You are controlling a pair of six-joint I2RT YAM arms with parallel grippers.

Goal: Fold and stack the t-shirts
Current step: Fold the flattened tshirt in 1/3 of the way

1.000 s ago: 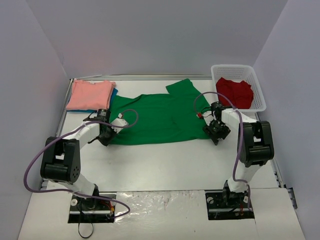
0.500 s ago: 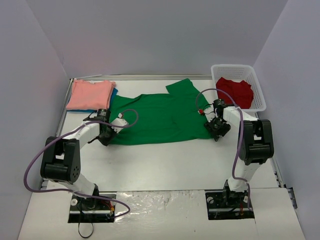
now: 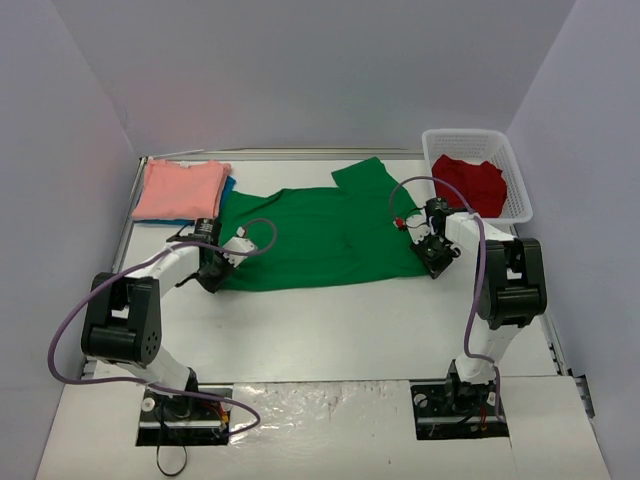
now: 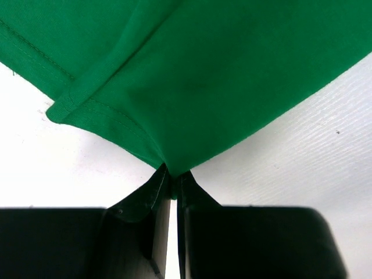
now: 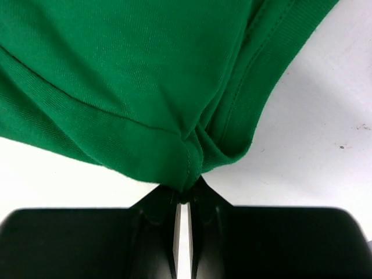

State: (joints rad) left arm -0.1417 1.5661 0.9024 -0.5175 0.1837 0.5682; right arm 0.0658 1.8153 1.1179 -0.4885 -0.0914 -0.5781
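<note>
Left gripper [image 4: 171, 174] is clenched on the lower-left hem corner of the bright green t-shirt [image 3: 320, 235]. The right gripper [image 5: 187, 189] is pinched shut on a bunched fold at the shirt's lower-right edge. The shirt lies spread across the middle of the table [image 3: 330, 320].

Both holds take only a sliver of cloth, so a quick or uneven lift could pull a corner free or skew the fold.

Upper left, the salmon-pink shirt [image 3: 180, 188] lies on the teal-blue shirt [image 3: 228, 187], touching the green shirt, so dragging could disturb them. The left arm's cable [image 3: 265, 235] loops over the cloth. The white mesh basket [image 3: 520, 190], upper right, holds the red shirt [image 3: 468, 183].
</note>
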